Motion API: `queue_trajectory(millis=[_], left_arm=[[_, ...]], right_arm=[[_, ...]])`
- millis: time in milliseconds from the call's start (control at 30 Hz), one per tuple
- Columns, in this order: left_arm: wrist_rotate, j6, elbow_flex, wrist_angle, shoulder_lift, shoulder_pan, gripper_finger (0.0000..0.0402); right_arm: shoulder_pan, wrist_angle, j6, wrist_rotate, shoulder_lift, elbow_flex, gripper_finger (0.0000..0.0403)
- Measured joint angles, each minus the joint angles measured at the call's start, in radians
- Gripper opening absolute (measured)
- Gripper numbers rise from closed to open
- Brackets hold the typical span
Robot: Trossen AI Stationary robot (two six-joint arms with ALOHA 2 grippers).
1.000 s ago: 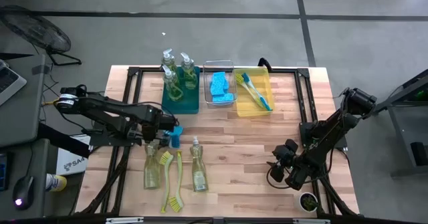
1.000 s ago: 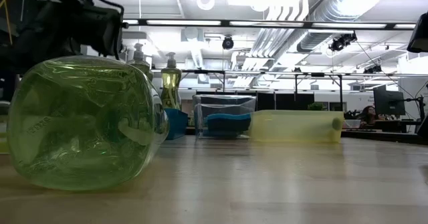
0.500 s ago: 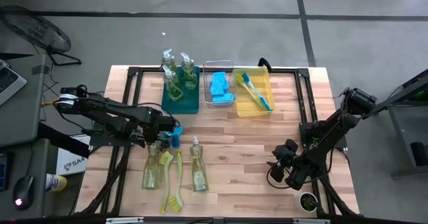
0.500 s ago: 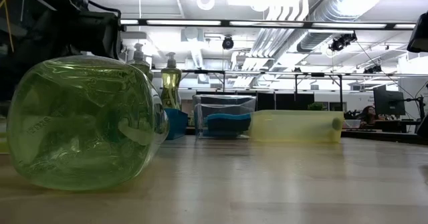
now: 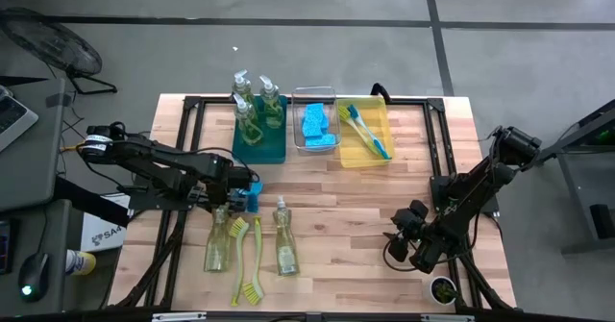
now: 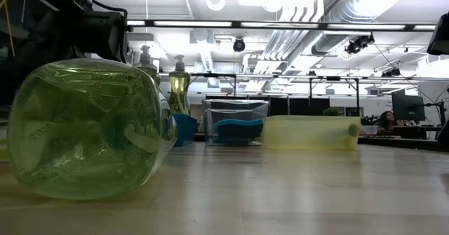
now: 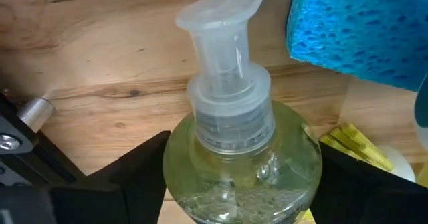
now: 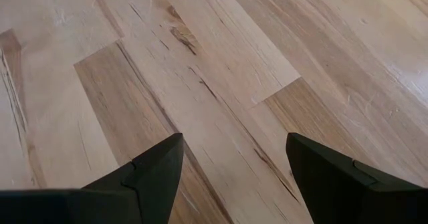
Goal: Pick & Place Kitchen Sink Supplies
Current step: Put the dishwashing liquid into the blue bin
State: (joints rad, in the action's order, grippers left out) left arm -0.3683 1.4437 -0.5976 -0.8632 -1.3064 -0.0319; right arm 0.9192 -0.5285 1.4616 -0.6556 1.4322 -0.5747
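Note:
A clear pump bottle of yellow-green soap (image 5: 216, 245) lies on its side on the table. My left gripper (image 5: 224, 207) is closed on its pump end. In the left wrist view (image 7: 244, 150) the fingers stand on either side of the bottle's shoulder (image 7: 241, 177), just behind the pump (image 7: 224, 23). A blue sponge (image 5: 252, 200) lies beside the pump. A second bottle (image 5: 283, 237) and two yellow-green brushes (image 5: 248, 260) lie nearby; that bottle's base fills the left of the low view. My right gripper (image 5: 404, 240) hangs open over bare wood (image 8: 234, 170). My left gripper comes down on the lying bottle from above, one finger (image 7: 144, 174) on each side of its shoulder (image 7: 301, 157), touching the plastic. The bottle rests on the table.
Along the far edge stand a teal bin (image 5: 259, 141) with three upright bottles, a clear bin (image 5: 317, 147) with blue sponges, and a yellow bin (image 5: 363, 154) with brushes. There is open wood in the table's middle and right. Black frame rails run along both sides.
My left gripper has sunk a little toward the lying bottle's pump end and shifted slightly toward the table's left, then closed on the bottle. The bottle has stayed where it was.

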Motion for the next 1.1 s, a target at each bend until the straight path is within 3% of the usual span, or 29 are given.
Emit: queue_trajectory(millis=[900,1100], left_arm=[[0.014,-0.069,-0.014,-0.001,0.008,-0.001,0.0275],[0.102,-0.105,-0.138,-0.115,0.043,-0.001,0.0275]], right_arm=[[0.000,0.017,0.000,0.001,0.000,0.000,0.0259],[0.000,0.017,-0.001,0.002,0.000,0.000,0.0259]])
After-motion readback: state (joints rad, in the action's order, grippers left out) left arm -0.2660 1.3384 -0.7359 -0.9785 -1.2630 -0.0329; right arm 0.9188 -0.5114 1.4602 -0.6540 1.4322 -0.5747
